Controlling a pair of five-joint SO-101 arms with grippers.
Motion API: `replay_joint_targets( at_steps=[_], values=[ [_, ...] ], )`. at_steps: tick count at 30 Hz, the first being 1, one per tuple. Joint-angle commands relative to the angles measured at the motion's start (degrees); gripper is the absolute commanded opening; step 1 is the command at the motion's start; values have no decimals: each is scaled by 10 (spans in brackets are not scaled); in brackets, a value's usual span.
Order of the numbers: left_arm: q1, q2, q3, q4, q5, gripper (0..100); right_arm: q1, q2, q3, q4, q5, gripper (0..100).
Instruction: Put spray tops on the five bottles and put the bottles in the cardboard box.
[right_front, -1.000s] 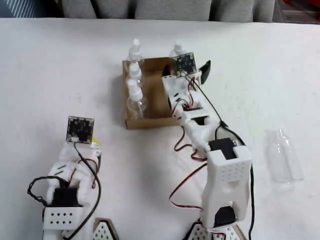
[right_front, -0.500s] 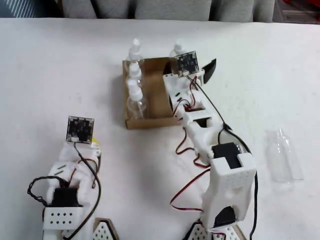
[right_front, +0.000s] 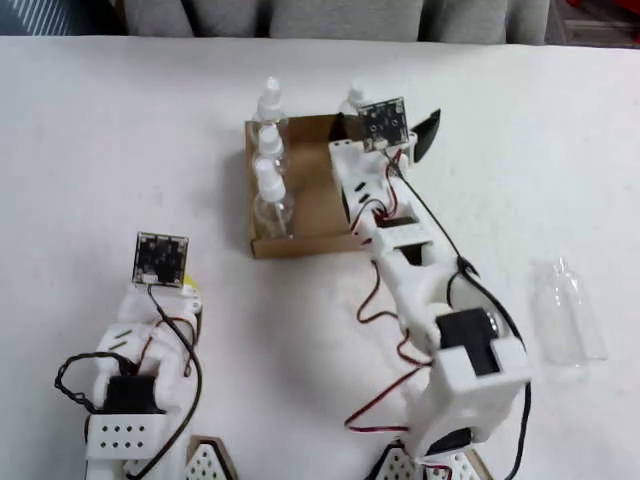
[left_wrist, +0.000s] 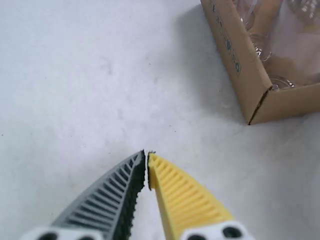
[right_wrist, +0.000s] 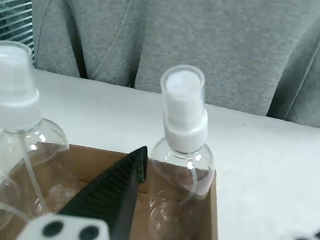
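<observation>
The cardboard box (right_front: 315, 215) sits mid-table. Three clear bottles with white spray tops (right_front: 269, 140) stand in a row along its left wall. A further topped bottle (right_front: 353, 100) (right_wrist: 184, 150) stands at the box's far right corner. My right gripper (right_front: 400, 128) hangs open over that corner, just short of the bottle, holding nothing; one black finger (right_wrist: 117, 187) points at the bottle's side. Another clear bottle (right_front: 568, 312) lies on its side far to the right. My left gripper (left_wrist: 147, 156) rests shut and empty above bare table, near the box's front left corner (left_wrist: 260, 102).
The right arm (right_front: 410, 270) stretches from the near edge across the box's right wall, trailing red and black wires (right_front: 375, 395). The left arm (right_front: 140, 360) sits folded at the near left. Grey chair backs (right_wrist: 210, 45) stand beyond the far table edge.
The right arm has swung slightly rightward, carrying its open gripper a little to the right at the box's far corner. The left arm and the bottles stay as they were.
</observation>
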Motion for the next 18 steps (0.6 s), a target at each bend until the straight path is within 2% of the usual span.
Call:
replay_joint_targets(
  at_steps=[1,8,13,18],
  values=[
    [-6,-2,-3,-12,-4,21,-7,-70,4,19,-5,515],
    [-6,-2,-3,-14,-4,21,-7,-161,32,41,-4,515],
    [-6,-2,-3,-15,-4,21,-1,-273,59,120,-4,515],
    [-6,-2,-3,-15,-4,21,34,-419,124,223,-1,506]
  ],
)
